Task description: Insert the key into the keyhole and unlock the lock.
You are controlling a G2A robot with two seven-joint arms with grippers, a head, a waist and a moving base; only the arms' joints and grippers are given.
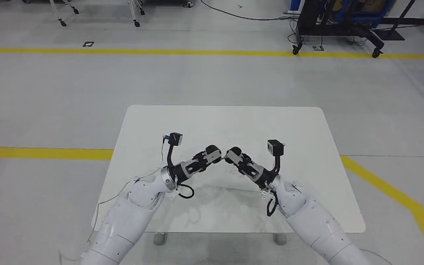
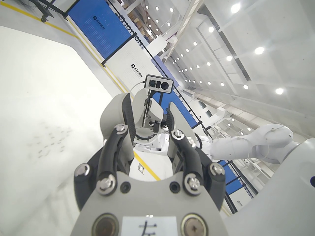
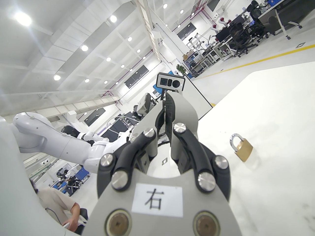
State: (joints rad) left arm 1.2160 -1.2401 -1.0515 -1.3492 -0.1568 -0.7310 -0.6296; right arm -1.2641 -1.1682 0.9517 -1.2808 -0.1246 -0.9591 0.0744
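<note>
White table (image 1: pixel 225 126); 1 brass padlock (image 3: pixel 242 148) on it.

We find a 1-character label (image 2: pixel 149 226) on the left hand (image 2: pixel 149 104), a second label (image 3: pixel 157 199) on the right hand (image 3: pixel 167 98), and logos on the blue panel (image 2: pixel 98 28) and white panel (image 2: pixel 134 68).

Padlock (image 3: pixel 241 148): small, brass-coloured body w/ silver shackle (image 3: pixel 235 139). Shackle looks shut, both legs down in the body. Lies flat on the white tabletop (image 3: pixel 278 114), by itself, nothing touching it. Sits near the right claw (image 3: pixel 164 98) but apart from it. Keyhole can't be made out from this angle.
</note>
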